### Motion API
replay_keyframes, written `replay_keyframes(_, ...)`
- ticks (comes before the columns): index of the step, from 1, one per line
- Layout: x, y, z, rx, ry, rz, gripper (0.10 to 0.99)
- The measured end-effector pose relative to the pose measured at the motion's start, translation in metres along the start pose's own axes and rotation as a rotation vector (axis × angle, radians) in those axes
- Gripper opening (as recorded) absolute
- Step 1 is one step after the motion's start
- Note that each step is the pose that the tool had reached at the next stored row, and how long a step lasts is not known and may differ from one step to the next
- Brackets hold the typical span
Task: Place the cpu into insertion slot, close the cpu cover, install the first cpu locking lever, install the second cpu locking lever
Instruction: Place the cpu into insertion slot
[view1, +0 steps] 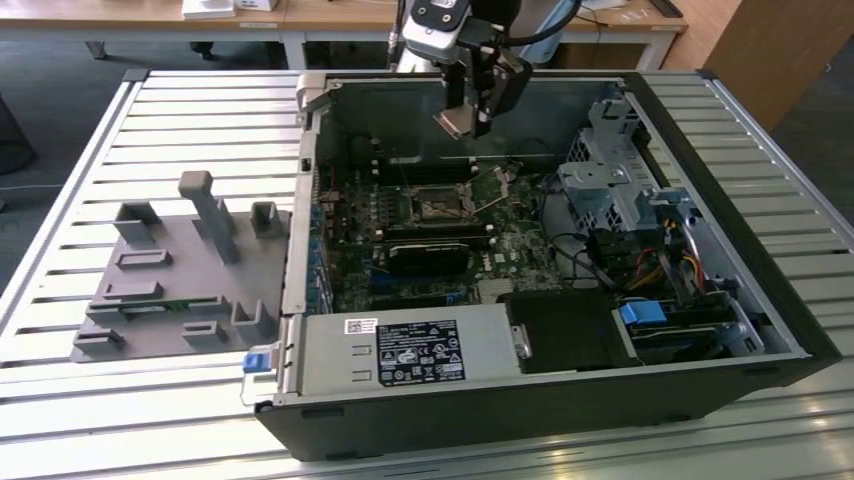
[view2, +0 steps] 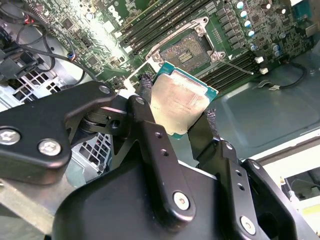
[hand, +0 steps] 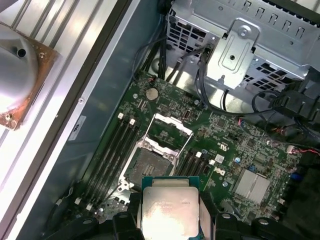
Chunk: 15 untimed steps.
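1. While the gripper (view1: 467, 118) hangs over the open case (view1: 747, 330), it's clamped wide on the cpu (view1: 457, 122), one finger on each of two opposite edges.
2. Edge grip makes sense to me: nothing presses on the silver top, and the underside is free to seat flat.
3. cpu is in the air, well above the board (view1: 527, 245), toward the far wall of the case. Not in the slot (view1: 437, 207).
4. In the exterior view the chip looks tilted, one corner low, but it's held about level.
5. In both wrist views the chip sits between the fingers (view2: 150, 120) with its metal top to the camera; gripper (hand: 171, 222) and cpu (hand: 170, 210) are nearer than the slot (hand: 150, 167), not over it.
6. Slot is mid-board, between the memory banks. Dark centre is bare, nothing seated.
7. cover (hand: 172, 129) looks swung up off the slot on its far side. My read: that's why the opening is free.
8. A thin lever (view2: 236, 65) stands off beside the slot (view2: 192, 50); looks released, which fits an open cover.
9. Grey fixture (view1: 174, 270) sits on the slatted table (view1: 80, 400) at the exterior view's left, well apart from the work.
10. Status, my judgement: step one in progress. Cover and both levers not yet done.
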<state>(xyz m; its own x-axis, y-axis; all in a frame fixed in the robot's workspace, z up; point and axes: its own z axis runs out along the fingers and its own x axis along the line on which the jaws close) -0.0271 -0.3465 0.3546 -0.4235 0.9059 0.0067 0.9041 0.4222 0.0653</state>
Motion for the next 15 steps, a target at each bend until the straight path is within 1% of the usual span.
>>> replay_keyframes(15, 0.0002, 0.0, 0.0009, 0.0, -0.0071, 0.088, 0.541)
